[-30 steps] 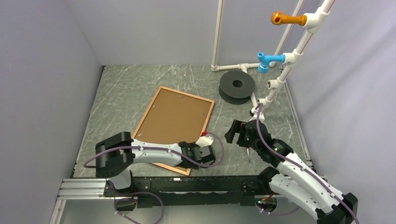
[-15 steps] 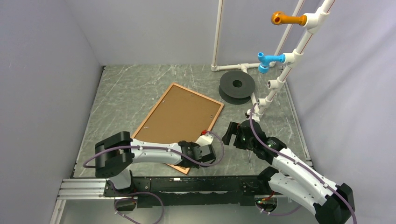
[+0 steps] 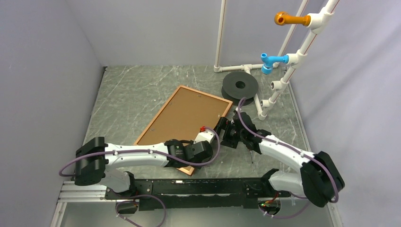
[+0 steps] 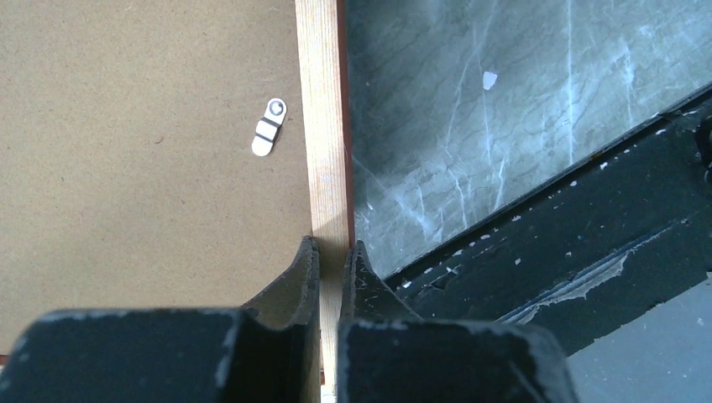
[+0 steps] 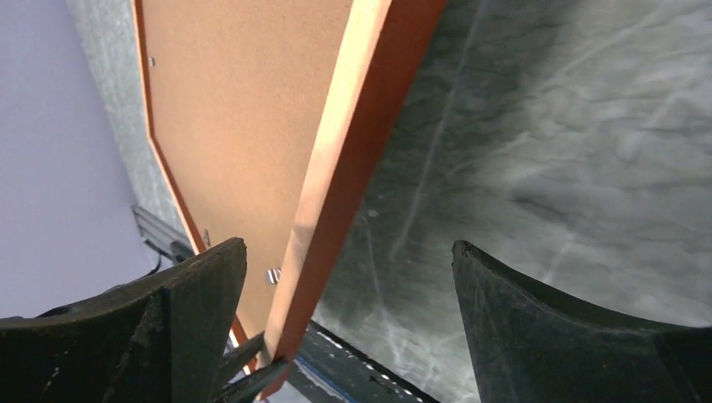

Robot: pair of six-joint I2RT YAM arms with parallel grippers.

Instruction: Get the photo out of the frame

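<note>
A: Left claw (image 4: 334, 248): is it gripping anything?

B: Yes. Its fingers are pinched together on one thin rail of the frame (image 3: 205, 93), close to the near corner. One finger sits on the inner side over the backing panel (image 3: 187, 118) and the other on the outer side.

A: And the right claw (image 5: 346, 248)?

B: Its fingers are spread wide and hold nothing. It sits at the frame's right-hand edge with that rail running up between the fingers. I can't tell if either finger touches the wood.

A: What does the frame look like?

B: It's a large rectangle with narrow rails, reddish-brown on the outer faces and pale bare wood on the back. It is back-up at a slant over the grey marbled worktop (image 3: 127, 99), its right side lifted by the left claw. The near corner is by the left claw and the far corner points toward the back.

A: Can you see the photo?

B: No. Plain brown fibreboard fills the opening, and a small white turn clip (image 4: 269, 138) lies on it just beside the rail.
</note>
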